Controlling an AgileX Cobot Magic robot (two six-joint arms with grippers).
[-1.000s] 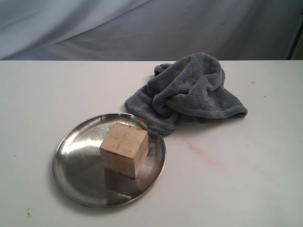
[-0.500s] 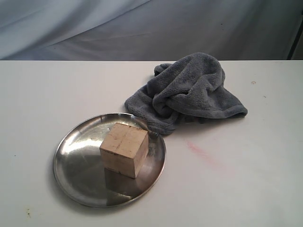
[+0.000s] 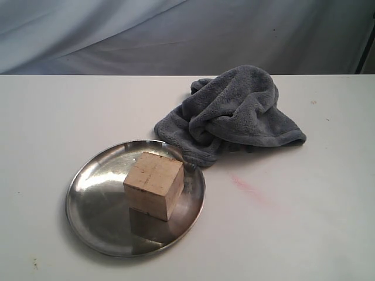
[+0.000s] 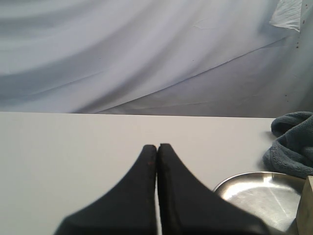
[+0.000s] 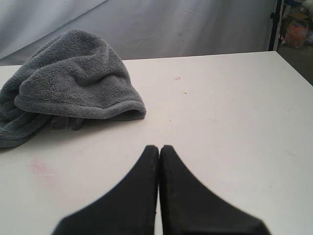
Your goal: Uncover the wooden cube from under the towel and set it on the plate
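On the plate [image 3: 94, 193], just ahead of the left end effector [image 4: 157, 147] and off to its towel side: the wooden cube [image 3: 153, 184], flat on one face, uncovered, pale with faint grain lines and darker edges. Stands a little off centre toward the towel, clear of the rim all round, mirrored dimly in the shiny steel. Touches neither end effector.

Beyond the plate from the left end effector: the towel [image 3: 234, 111], dark grey, bunched into a loose heap of folds on the table [image 3: 304, 222], one low fold reaching the plate's far rim and seemingly touching it. Lies also ahead of the right end effector [image 5: 159, 148], off to one side and apart from it, bare table between. Between towel and right end effector, on the table: a faint reddish smear [image 3: 243, 184].

Left end effector: both black fingers pressed together tip to tip, no gap, nothing held, over bare table short of the plate. Right end effector: likewise fully closed, fingers meeting along their length, empty, over bare table.

Behind the table's far edge: a creased pale blue-grey backdrop cloth [image 3: 176, 35].
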